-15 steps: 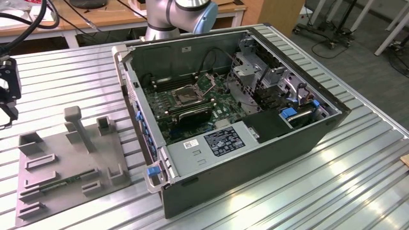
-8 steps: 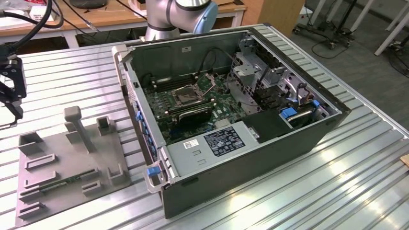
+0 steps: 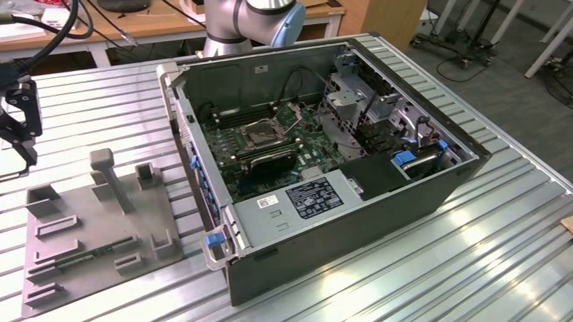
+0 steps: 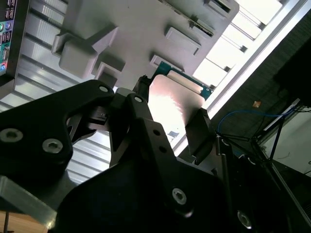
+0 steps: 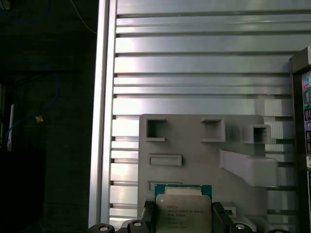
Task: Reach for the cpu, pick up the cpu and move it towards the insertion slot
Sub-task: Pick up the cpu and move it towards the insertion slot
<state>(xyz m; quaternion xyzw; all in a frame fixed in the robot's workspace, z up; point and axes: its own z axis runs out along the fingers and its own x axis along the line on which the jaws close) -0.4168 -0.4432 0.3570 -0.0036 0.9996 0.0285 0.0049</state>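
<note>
The cpu (image 5: 183,208), a small square chip with a shiny metal face and a green edge, sits between my gripper's (image 5: 183,217) two black fingers (image 5: 148,217), which press on its opposite sides. In the second wrist view the cpu (image 4: 171,104) hangs in the gripper (image 4: 170,116) well above the grey fixture plate (image 4: 141,29). In the exterior view the gripper (image 3: 20,144) is at the far left, above the plate (image 3: 98,235). The insertion slot (image 3: 262,132), a dark square socket with a metal frame, lies on the motherboard inside the open computer case (image 3: 340,168), far to the exterior view's right of the gripper.
The fixture plate carries raised blocks, a tall post (image 3: 106,176) and a memory stick (image 3: 85,257). The case's walls and drive cage (image 3: 358,100) surround the motherboard. The arm's base (image 3: 241,27) stands behind the case. The ribbed metal table (image 3: 447,268) ends near the plate.
</note>
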